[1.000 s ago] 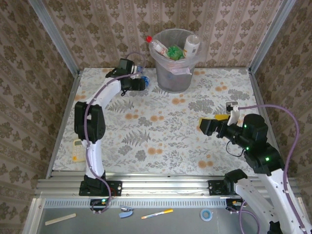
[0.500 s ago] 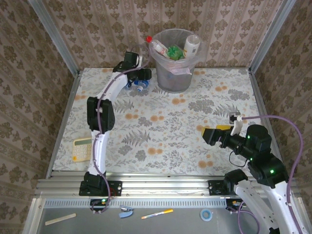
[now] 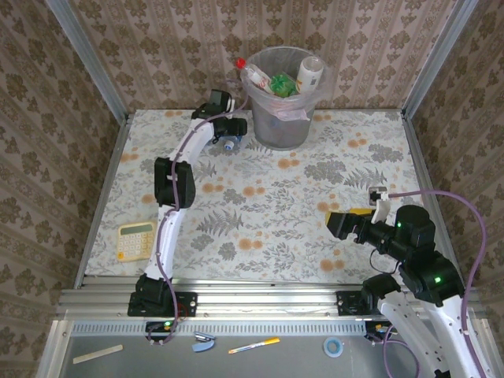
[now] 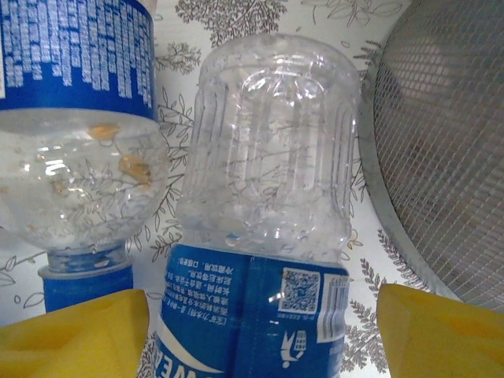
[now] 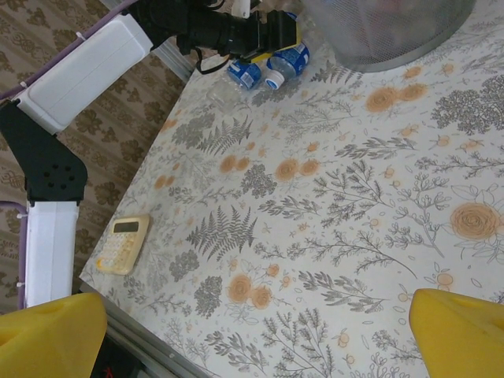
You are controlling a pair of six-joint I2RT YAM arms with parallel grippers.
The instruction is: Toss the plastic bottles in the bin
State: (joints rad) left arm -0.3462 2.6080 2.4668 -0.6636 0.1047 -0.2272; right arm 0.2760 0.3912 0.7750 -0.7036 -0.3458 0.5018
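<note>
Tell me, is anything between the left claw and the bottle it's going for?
Nothing visible. The bottle lies right between the open fingers of the left gripper, with a small gap on the bin side. A second bottle lies beside it and the bin on the other side; neither blocks the grip.

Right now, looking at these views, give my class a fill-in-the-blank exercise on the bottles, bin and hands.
The bottle between the fingers of the left hand has a ___ label.
The right hand is ___, holding nothing.
In the bin, between the clear bottle and the white bottle, lies a ___ one.
Missing: blue; open; green.
</note>
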